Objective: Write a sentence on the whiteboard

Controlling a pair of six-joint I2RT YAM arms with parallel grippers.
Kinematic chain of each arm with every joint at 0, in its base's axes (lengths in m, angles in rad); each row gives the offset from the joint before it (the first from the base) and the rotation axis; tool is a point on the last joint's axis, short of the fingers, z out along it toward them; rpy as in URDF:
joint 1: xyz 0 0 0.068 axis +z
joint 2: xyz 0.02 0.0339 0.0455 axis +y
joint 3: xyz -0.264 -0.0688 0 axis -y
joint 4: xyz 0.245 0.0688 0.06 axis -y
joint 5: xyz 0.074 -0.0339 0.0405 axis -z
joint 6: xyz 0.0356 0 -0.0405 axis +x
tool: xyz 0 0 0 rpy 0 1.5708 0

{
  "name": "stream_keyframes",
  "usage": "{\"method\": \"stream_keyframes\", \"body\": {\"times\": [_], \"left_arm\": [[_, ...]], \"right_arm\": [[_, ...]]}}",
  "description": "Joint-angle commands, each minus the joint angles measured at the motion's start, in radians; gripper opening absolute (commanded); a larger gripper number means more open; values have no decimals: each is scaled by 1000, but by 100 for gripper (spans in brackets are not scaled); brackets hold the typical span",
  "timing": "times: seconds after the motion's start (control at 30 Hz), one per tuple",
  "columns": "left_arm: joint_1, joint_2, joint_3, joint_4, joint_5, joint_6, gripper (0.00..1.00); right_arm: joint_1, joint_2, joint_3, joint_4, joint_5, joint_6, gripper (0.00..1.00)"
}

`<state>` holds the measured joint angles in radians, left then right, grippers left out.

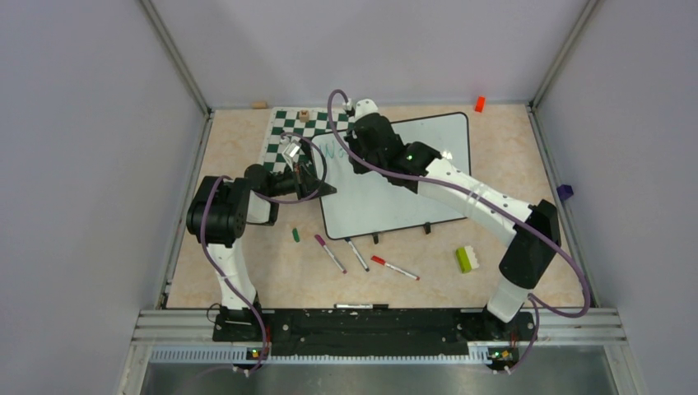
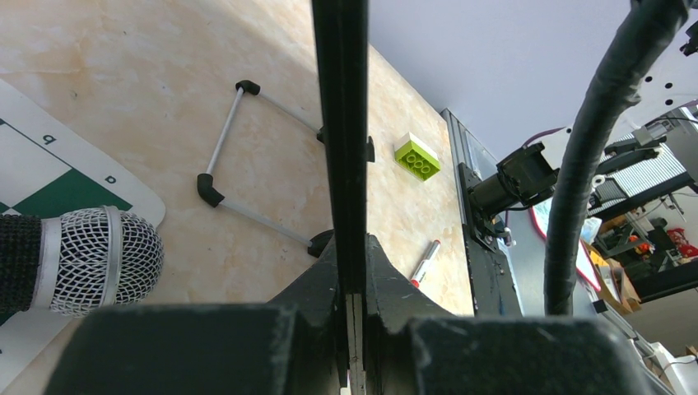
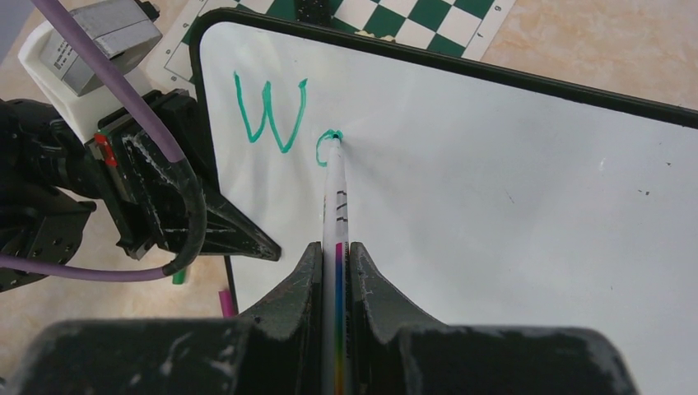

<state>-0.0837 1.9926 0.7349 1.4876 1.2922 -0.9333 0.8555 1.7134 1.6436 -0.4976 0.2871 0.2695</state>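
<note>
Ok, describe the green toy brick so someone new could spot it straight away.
Find the whiteboard in the middle of the table, then its near edge with two black clips. Past that edge lies a row of loose markers; at its right end, nearer the right arm, sits the lime-green studded brick, the only blocky thing among pens.

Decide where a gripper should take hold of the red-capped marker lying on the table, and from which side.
Grip the red-capped marker at the middle of its barrel, from straight above, closing across its thin width. It lies flat and slanted on the table, with both long sides free.
</note>
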Motion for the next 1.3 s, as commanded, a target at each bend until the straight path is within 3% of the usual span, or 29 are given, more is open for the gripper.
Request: {"method": "stream_keyframes", "body": {"times": [0.0,0.4,0.67,1.27], "left_arm": [[13,-29,4,132,-35,37,0],[12,-28,3,132,-36,39,0],[13,-29,3,132,-34,37,0],[12,-28,3,132,-35,39,0]], "right_arm": [[2,-34,-39,-4,2,2,0],[2,-72,-62,-4,20,-1,0],[-4,-112,-26,21,-55,-12,0],[-30,-67,-10,51,-7,-12,0]]}}
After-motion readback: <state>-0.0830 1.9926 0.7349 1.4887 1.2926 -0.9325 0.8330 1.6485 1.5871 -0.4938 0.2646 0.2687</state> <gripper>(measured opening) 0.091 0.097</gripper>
